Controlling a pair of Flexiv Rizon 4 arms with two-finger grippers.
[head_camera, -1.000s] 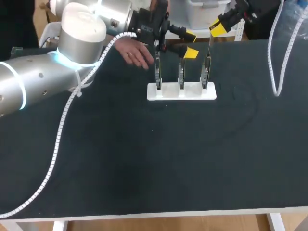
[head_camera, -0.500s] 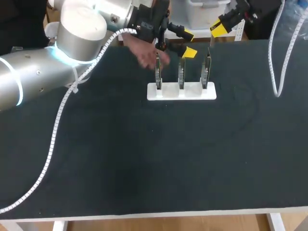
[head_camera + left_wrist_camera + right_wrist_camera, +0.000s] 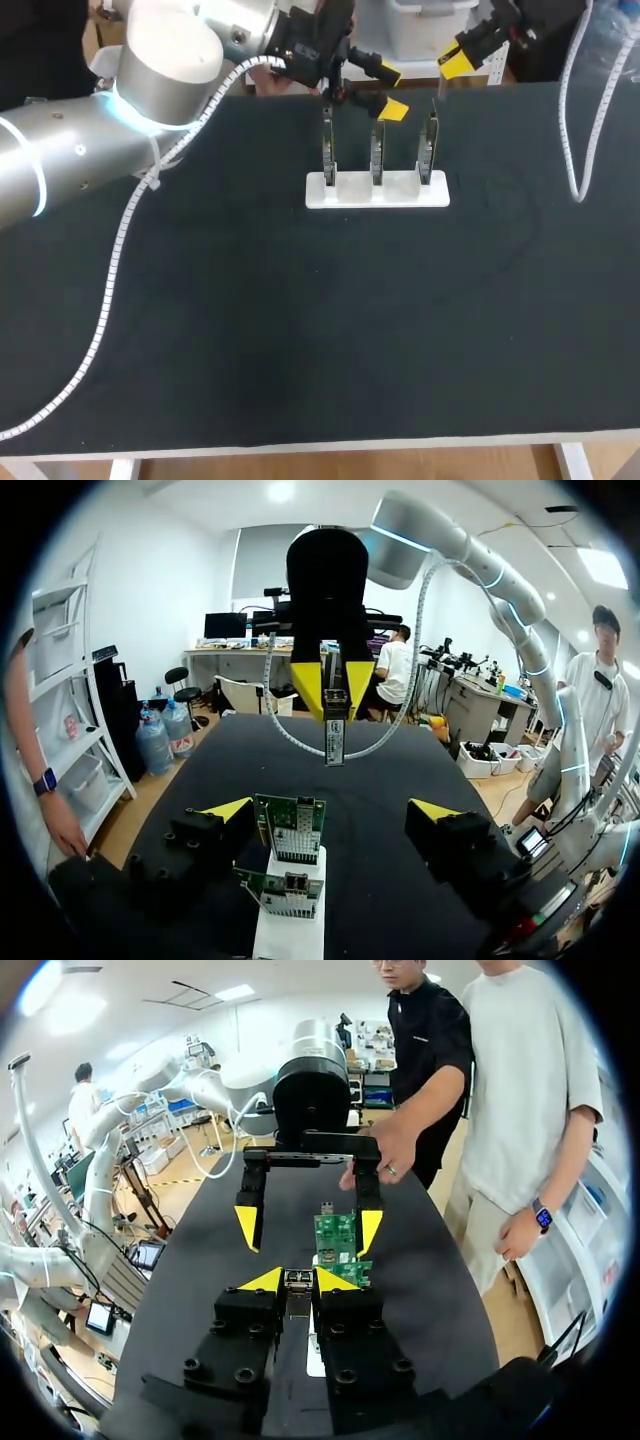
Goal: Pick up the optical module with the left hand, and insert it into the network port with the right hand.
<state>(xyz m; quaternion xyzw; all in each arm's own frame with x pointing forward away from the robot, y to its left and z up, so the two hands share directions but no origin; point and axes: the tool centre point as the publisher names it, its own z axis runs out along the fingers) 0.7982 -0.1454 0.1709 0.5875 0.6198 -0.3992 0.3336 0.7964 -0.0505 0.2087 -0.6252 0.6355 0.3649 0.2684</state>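
Left arm is wearing silver-grey tube links, a rounded white joint cap, and cyan light rings glowing at the joints. White spiral conduit is running along it. Left gripper: black body, yellow wedge tips. Right gripper is showing black finger blocks with socket-head screws, yellow triangular tips. Right arm is matching: silver, cyan ring, spiral conduit.

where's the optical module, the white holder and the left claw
optical module (image 3: 335, 740): left wrist view, middle of its metal body
white holder (image 3: 402, 189): head view, bare base between two boards
left claw (image 3: 330, 809): left wrist view, midway between its yellow tips
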